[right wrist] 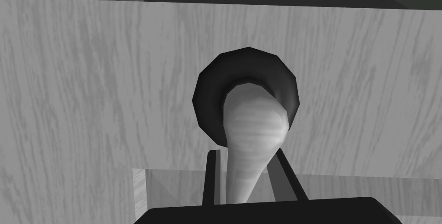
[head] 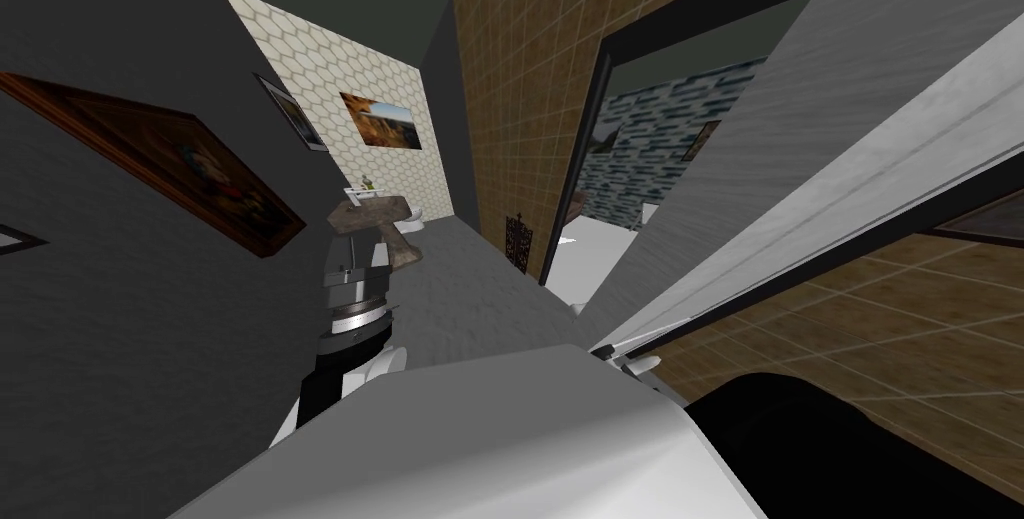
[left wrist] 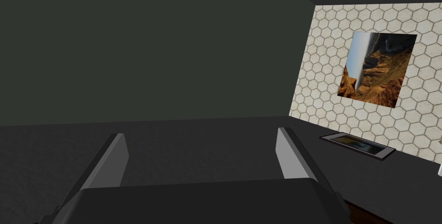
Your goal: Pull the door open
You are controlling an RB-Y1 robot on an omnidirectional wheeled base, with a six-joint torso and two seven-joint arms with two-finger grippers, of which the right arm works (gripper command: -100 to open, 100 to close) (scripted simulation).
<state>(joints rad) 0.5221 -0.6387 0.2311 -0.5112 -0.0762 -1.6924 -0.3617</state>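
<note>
Heads up on where your arms are. Your right arm reaches out front and to the right, up against the grey wood-grain door (head: 800,143). In the head view the door runs as a long slab on your right. It looks swung partway out of its dark frame (head: 590,163), and the gap beside it shows a room with blue-grey tiles.

From the right wrist, the right tool (right wrist: 246,156) faces the door panel straight on. The light grey lever handle (right wrist: 254,126) comes out of a dark round plate (right wrist: 205,100) on the door. Its long axis runs from that plate back toward the tool's body, fat at the plate end and narrowing toward you. The tool is clamped on the narrow end, with a finger (right wrist: 211,174) pressed against each side and hardly any gap.

Your left arm (head: 350,303) hangs low on your left, next to the dark wall. The left tool (left wrist: 200,133) has its fingers spread wide apart, gripping nothing and touching nothing.
</note>
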